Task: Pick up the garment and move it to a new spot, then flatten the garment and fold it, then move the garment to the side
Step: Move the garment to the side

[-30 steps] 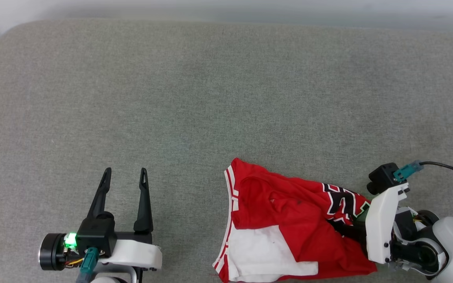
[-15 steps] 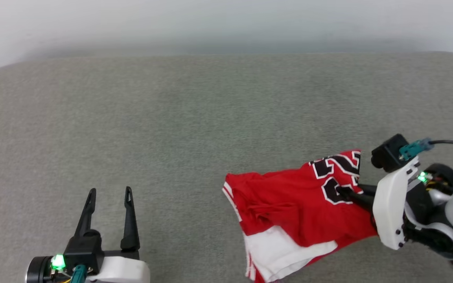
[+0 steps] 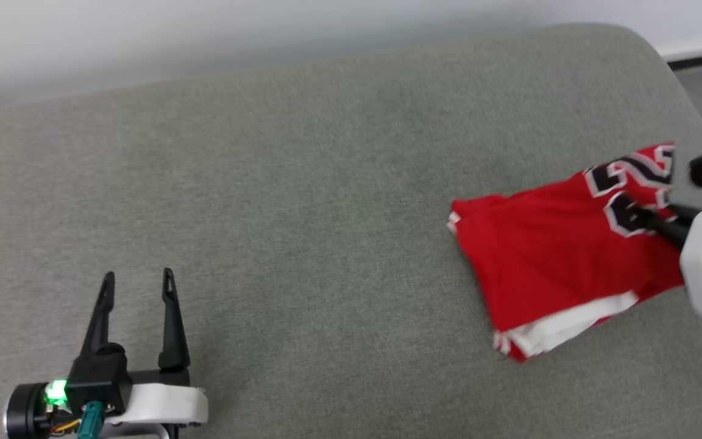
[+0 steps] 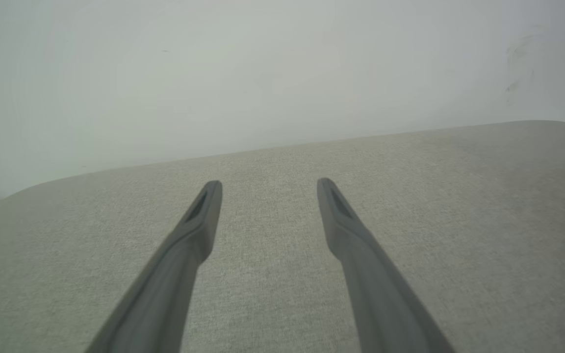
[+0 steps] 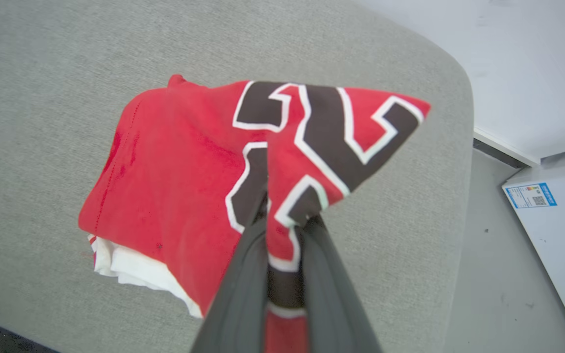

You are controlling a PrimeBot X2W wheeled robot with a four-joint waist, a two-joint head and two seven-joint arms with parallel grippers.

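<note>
Right gripper pinched tight on the red jersey, biting the fabric at the black white-edged numerals. That part is bunched up into a peak and the rest trails onto the grey cushion, white part along the jersey's near edge. Jersey sits at the cushion's right end, close to its rounded far corner. Left gripper over the cushion's near-left part, fingers spread wide, nothing between them.
</note>
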